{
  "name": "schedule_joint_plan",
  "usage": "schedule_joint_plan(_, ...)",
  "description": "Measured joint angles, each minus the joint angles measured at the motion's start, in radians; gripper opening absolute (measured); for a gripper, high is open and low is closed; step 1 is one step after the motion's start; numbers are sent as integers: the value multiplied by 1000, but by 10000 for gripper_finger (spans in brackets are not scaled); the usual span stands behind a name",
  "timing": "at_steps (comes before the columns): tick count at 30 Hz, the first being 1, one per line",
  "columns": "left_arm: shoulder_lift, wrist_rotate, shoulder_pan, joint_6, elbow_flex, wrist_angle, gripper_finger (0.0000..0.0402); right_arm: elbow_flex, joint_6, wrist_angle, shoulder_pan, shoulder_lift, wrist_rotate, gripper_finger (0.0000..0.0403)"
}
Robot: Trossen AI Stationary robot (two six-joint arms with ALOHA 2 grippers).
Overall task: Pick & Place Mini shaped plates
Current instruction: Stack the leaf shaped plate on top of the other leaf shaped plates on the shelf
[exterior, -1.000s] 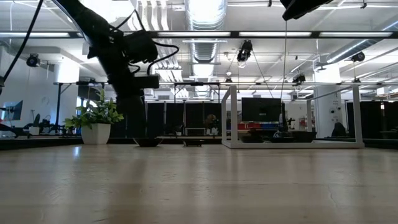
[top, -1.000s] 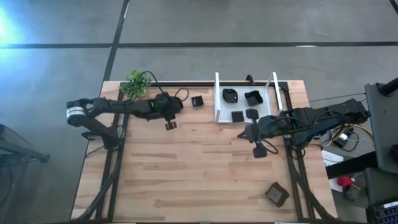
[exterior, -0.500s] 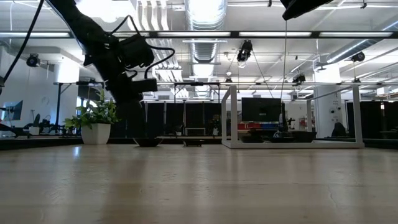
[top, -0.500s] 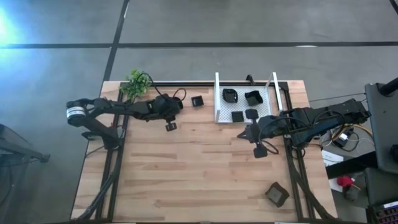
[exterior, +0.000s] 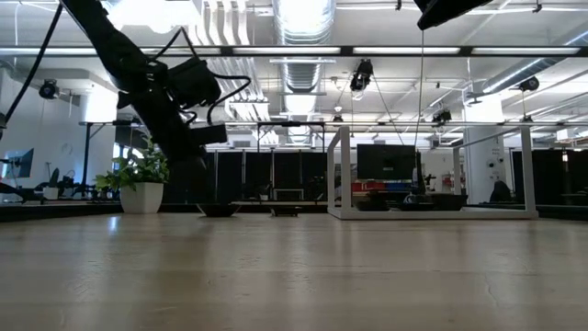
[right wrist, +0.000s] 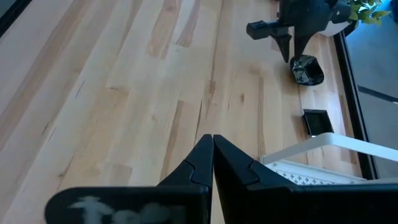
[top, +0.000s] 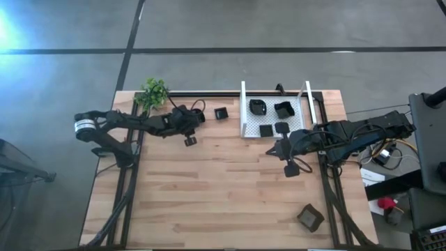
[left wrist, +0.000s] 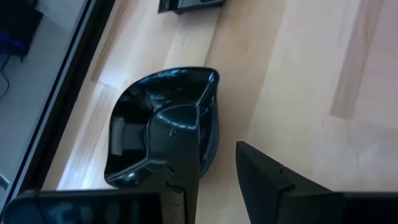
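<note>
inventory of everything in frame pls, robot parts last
plates in tray: 3, black, inside tray
square plate: 1, black, on table left of tray
rounded plate: 1, glossy black, back left, under left gripper
corner plate: 1, dark, front right
tray: 1, white mesh, back right
plant: 1, green, white pot, back left corner
table: 1, light wood
left gripper: 1, black, open, fingers astride rounded plate's rim
right gripper: 1, black, shut, in front of tray

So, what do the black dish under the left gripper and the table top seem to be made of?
The black dish looks like glazed ceramic or glossy plastic: its smooth surface shows bright reflections; which one, I cannot tell. The table top looks like pale wood with a matt finish: joined planks and grain lines show.
</note>
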Motion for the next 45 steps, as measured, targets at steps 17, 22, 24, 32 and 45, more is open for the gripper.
schedule_joint_plan(17,0,-1,28,1,-68,85,101,0,0,-1,0,0,0,8)
schedule_joint_plan(22,0,0,29,23,-68,104,101,0,0,-2,0,0,0,8)
schedule_joint_plan(24,0,0,30,27,-68,104,101,0,-3,-1,0,0,0,8)
schedule_joint_plan(32,0,0,33,27,-68,115,101,0,-8,-1,0,0,0,8)
schedule_joint_plan(45,38,24,34,10,-67,181,101,0,-8,-1,0,0,0,8)
